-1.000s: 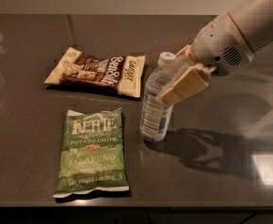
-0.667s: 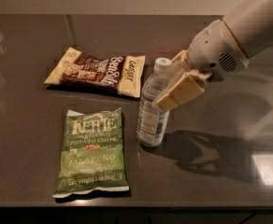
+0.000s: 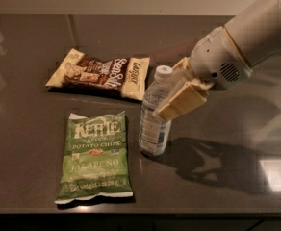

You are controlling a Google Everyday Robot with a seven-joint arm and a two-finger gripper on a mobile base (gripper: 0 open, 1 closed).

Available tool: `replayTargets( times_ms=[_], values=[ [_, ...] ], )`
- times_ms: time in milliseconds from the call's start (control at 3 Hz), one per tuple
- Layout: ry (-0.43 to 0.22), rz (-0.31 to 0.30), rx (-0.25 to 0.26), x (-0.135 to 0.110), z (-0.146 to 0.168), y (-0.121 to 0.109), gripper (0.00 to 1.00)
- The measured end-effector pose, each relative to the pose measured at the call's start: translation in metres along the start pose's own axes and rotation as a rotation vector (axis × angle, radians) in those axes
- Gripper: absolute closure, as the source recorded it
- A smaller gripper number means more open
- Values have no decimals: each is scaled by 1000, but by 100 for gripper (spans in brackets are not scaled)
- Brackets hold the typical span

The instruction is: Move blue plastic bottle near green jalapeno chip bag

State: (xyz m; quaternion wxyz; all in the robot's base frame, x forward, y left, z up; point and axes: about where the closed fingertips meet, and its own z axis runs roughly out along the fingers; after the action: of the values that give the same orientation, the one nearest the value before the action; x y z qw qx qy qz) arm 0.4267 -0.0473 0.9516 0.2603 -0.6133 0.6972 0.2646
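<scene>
The blue plastic bottle, clear with a white cap and a pale label, stands near the middle of the dark table, leaning slightly. Its base is just right of the green jalapeno chip bag, which lies flat at the front left. My gripper reaches in from the right and is opening around the bottle's upper half. One tan finger crosses in front of the bottle; the other is behind its neck.
A brown-and-cream snack bag lies behind the green bag, just left of the bottle's cap. My white arm fills the upper right. The dark tabletop ends at a front edge along the bottom.
My gripper and the bottle in it have shifted a little to the left, closer to the green bag. Both bags have stayed where they were.
</scene>
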Motion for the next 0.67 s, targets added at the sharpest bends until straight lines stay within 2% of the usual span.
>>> replayTargets(
  times_ms=[667],
  values=[
    [-3,-2,-3,1,2,5,12]
  ],
)
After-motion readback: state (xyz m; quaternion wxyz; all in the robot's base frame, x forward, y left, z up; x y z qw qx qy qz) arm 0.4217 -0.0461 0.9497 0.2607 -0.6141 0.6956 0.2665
